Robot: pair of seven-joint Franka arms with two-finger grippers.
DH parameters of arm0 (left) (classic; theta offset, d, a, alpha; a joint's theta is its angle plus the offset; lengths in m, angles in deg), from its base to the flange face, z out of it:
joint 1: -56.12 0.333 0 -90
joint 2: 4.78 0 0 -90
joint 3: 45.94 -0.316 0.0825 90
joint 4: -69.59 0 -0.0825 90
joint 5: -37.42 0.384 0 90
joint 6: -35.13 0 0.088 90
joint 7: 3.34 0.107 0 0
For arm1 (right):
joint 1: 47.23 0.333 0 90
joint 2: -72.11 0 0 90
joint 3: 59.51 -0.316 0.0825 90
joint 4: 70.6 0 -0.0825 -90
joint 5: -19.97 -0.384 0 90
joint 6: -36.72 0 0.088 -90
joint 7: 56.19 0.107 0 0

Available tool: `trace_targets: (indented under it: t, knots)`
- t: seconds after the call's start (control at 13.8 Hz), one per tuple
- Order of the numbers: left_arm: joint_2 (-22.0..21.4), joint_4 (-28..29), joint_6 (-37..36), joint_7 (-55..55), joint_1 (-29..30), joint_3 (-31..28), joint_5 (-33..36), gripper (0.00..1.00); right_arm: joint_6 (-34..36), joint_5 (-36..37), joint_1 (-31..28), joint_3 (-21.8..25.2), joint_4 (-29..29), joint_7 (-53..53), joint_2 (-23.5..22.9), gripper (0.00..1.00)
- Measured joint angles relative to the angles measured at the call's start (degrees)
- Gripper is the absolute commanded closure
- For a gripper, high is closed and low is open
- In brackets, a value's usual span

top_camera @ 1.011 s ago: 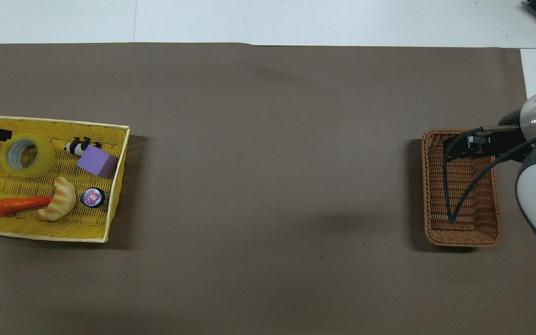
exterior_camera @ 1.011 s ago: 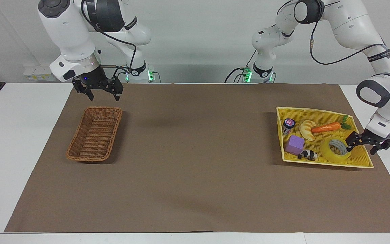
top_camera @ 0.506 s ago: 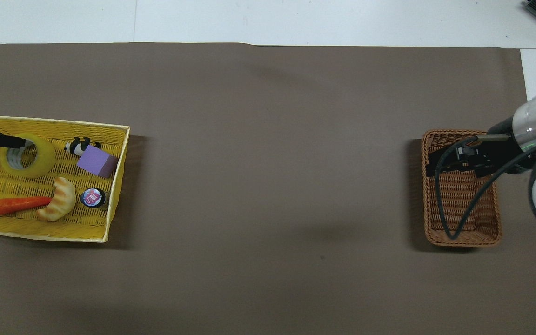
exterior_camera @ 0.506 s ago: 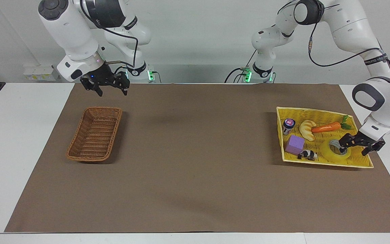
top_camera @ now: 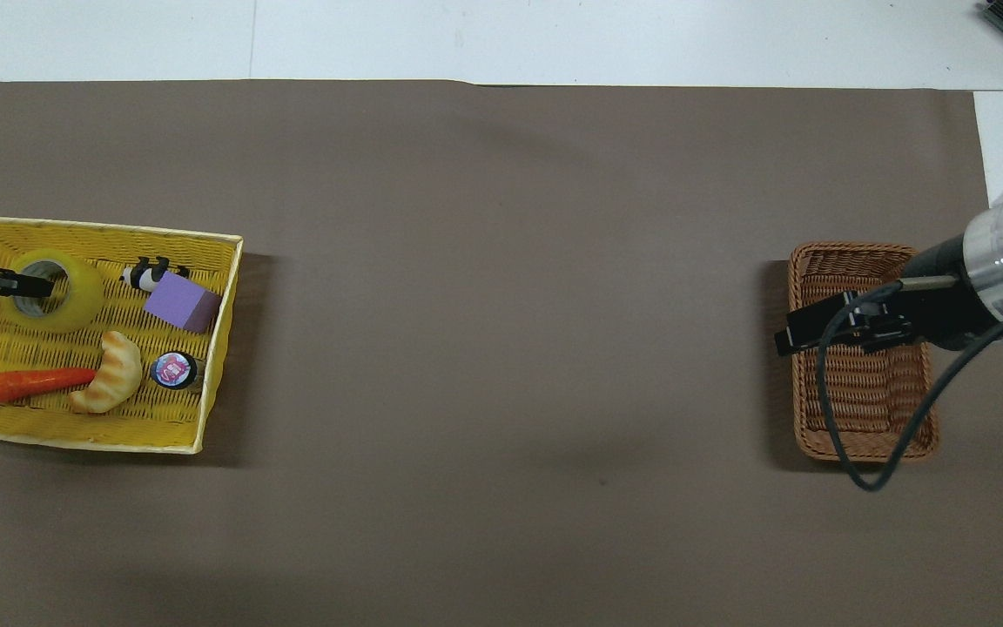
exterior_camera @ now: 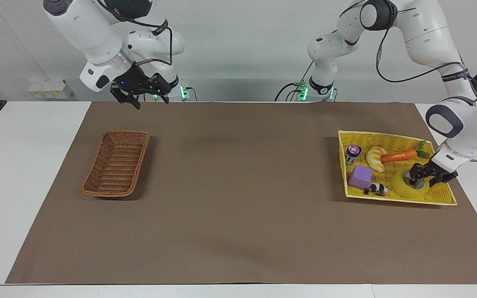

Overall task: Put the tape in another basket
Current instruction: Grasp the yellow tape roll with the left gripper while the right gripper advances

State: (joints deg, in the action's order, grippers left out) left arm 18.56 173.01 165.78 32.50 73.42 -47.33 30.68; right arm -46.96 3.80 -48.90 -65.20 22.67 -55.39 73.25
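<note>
The yellow tape roll (exterior_camera: 406, 189) lies flat in the bright-yellow tray (exterior_camera: 387, 134), at the corner farthest from the robots toward the left arm's end; it also shows in the overhead view (top_camera: 75, 296). My left gripper (exterior_camera: 424, 182) is low on the roll, open, with one finger in the grey-white core and the other outside the wall; it also shows in the overhead view (top_camera: 36, 283). The brown wicker basket (exterior_camera: 93, 174) stands empty at the right arm's end. My right gripper (exterior_camera: 143, 99) is open and empty, raised over the basket (top_camera: 850, 248) in the overhead view (top_camera: 841, 326).
The yellow tray (top_camera: 101, 228) also holds a purple cube (exterior_camera: 360, 176), a small panda toy (exterior_camera: 376, 189), a croissant (exterior_camera: 375, 158), a carrot (exterior_camera: 398, 156) and a small jar (exterior_camera: 352, 152). A brown mat (exterior_camera: 238, 186) covers the table.
My left gripper moved from the tray's outer edge in over the tape and down onto its wall. My right gripper drew back toward its base.
</note>
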Motion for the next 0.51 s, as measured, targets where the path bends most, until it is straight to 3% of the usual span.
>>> trace_targets:
  t: [0.29,0.51]
  knots:
    - [-1.13,-0.33,-0.16,2.78,0.09,0.05,-0.03,1.00,-3.10,-5.61,0.83,-0.40,4.85,-4.09,1.27,0.00]
    - [-5.05,-0.57,-1.46,2.86,-0.29,0.65,-0.04,1.00,-7.24,-9.61,4.75,-0.73,8.41,-4.43,1.32,0.00]
